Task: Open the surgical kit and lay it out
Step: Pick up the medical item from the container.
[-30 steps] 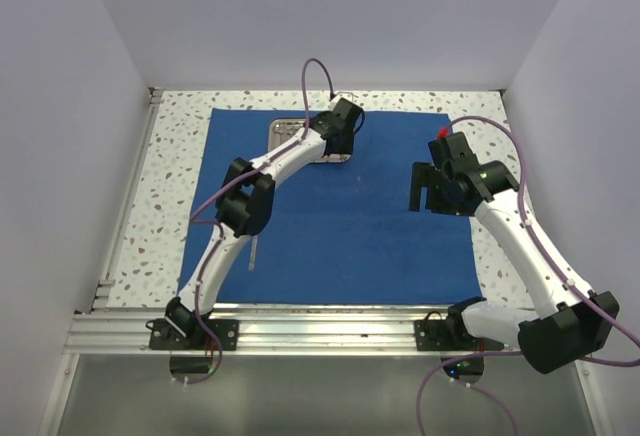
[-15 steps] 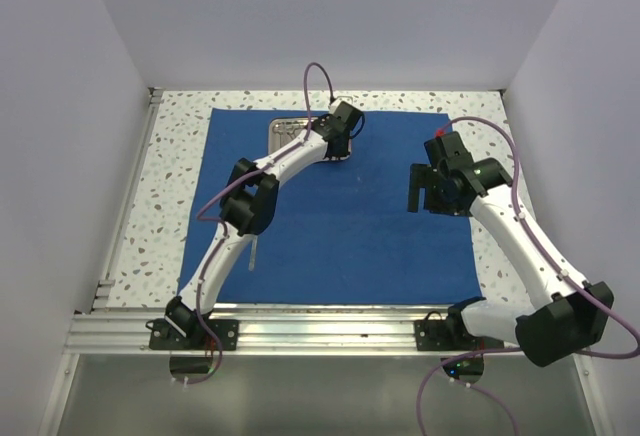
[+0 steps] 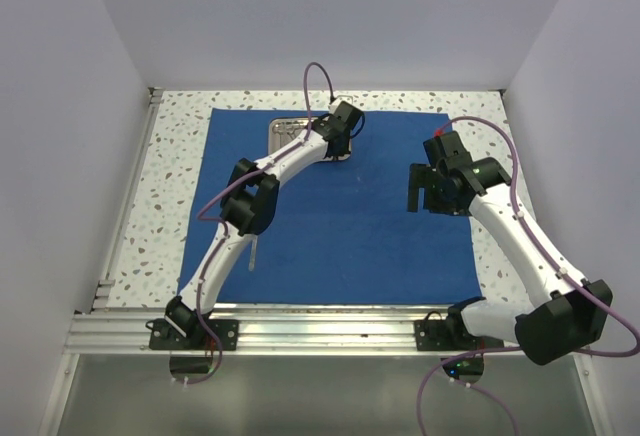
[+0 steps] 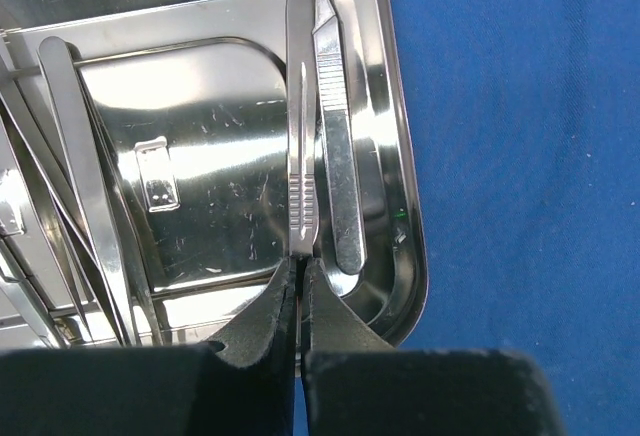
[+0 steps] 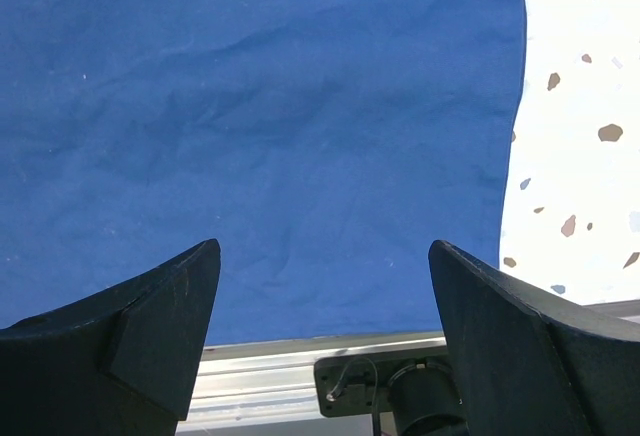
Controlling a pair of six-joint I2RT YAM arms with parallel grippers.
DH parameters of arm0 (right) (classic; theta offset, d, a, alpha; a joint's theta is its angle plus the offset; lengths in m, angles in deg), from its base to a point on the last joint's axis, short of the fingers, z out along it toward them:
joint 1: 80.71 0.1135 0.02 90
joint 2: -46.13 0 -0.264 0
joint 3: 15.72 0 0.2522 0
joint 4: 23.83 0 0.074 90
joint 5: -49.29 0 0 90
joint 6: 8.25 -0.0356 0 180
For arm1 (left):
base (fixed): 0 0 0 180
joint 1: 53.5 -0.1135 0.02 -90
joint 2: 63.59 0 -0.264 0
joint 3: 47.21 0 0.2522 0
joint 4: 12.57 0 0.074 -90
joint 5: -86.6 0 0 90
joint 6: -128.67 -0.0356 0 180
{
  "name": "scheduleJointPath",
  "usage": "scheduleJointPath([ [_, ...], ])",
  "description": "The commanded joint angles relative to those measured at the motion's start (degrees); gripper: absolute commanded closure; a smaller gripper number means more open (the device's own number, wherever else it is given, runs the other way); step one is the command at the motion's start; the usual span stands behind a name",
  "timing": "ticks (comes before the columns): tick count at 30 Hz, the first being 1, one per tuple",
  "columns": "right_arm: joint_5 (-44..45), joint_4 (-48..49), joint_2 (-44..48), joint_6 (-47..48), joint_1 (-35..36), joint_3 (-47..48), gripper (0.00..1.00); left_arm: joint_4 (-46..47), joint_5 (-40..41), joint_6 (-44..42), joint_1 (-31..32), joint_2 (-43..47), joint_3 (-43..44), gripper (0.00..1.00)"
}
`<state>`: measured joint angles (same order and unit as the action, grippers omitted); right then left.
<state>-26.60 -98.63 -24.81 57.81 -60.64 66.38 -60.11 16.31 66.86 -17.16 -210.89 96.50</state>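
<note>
The royal-blue cloth (image 3: 350, 226) lies spread flat on the table. The steel tray (image 3: 290, 134) sits on its far left part, and also shows in the left wrist view (image 4: 200, 156). My left gripper (image 3: 340, 144) is at the tray's right side. In its wrist view the gripper (image 4: 300, 262) is shut on the near end of a slim flat steel instrument (image 4: 300, 136). A second flat steel handle (image 4: 337, 166) lies beside it. Several long steel tools (image 4: 70, 186) lean at the tray's left. My right gripper (image 3: 430, 188) hovers open and empty over the cloth (image 5: 260, 106).
One slim steel tool (image 3: 253, 253) lies on the cloth near the left arm. Speckled tabletop (image 5: 580, 106) shows right of the cloth's edge. An aluminium rail (image 3: 320, 326) runs along the near edge. White walls stand on the left, far and right sides.
My right arm has dipped very slightly. The left gripper stays at the tray, shut on the instrument.
</note>
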Motion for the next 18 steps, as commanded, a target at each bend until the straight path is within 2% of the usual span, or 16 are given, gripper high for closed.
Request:
scheduleJointPath([
  [1,0.7,2.0,0.4,0.7,-0.1,0.7,0.11,-2.6,-3.0,-0.8,-0.7,-1.2,-2.0,1.00],
  [6,-0.2,2.8,1.1,0.2,0.0,0.7,0.11,-3.4,-2.6,-2.5,-1.0,2.8,4.4,1.00],
  [11,-1.0,3.1,2.1,0.1,-0.1,1.3,0.11,-2.8,-2.0,-3.7,-1.9,9.7,4.1,1.00],
  [14,-1.8,3.5,3.0,0.1,0.0,1.2,0.11,-3.4,-1.2,-4.1,-1.9,14.1,2.1,1.00],
  [18,-2.8,3.7,3.9,0.1,0.0,1.3,0.11,-4.4,-0.5,-3.3,-1.9,22.0,-6.5,1.00],
])
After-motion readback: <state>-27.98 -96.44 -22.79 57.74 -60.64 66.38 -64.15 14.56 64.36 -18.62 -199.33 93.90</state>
